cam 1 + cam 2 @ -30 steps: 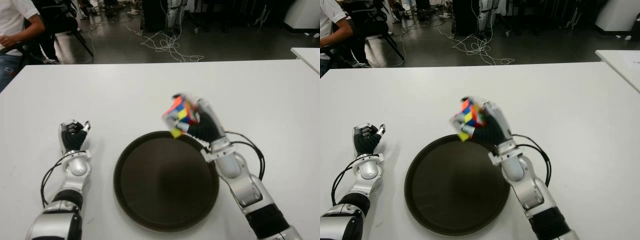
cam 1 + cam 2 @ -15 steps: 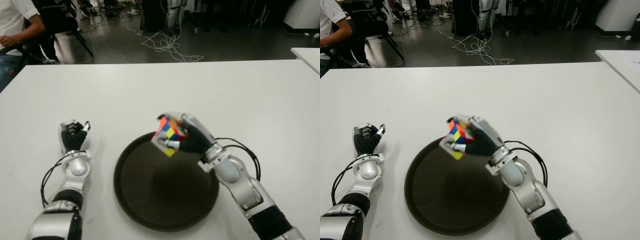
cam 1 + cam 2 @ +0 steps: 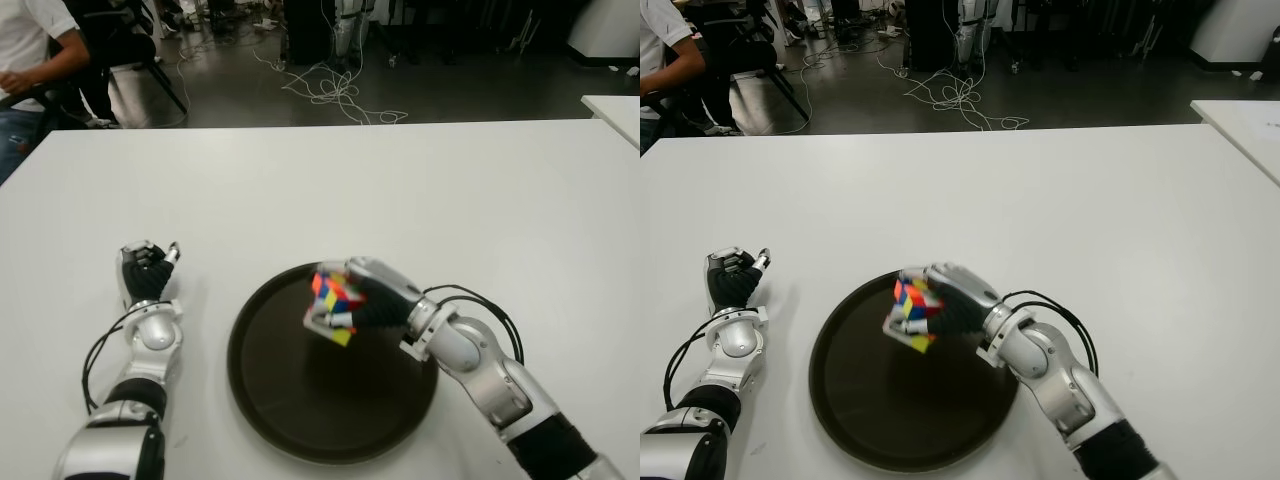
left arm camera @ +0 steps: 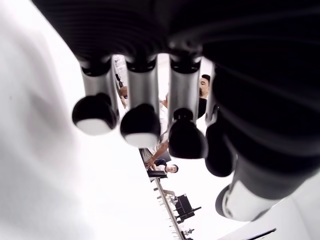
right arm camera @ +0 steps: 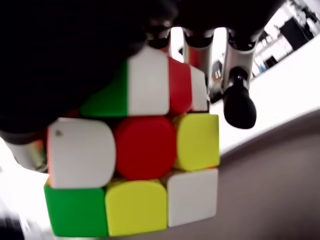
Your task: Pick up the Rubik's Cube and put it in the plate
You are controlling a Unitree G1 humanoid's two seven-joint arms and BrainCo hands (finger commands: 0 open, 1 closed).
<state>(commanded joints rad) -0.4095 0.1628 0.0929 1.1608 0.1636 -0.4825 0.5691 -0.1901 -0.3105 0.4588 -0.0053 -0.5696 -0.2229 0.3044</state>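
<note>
Right hand (image 3: 375,300) gripping the cube (image 3: 333,305), holding it over the plate (image 3: 290,400). Left hand (image 3: 145,272) curling emptily, showing left of the plate on the white surface (image 3: 480,190). Cables (image 3: 335,90) sprawling across the dark floor (image 3: 230,95) beyond, a person (image 3: 30,50) sitting far left.

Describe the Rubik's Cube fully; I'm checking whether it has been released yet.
The Rubik's Cube is a scrambled, glossy plastic cube showing red, yellow, white, green, orange and blue tiles. It is tilted, one corner pointing down, and gripped by the right robot hand above the far part of the dark round plate. It is not released; whether it touches the plate can't be told.
</note>
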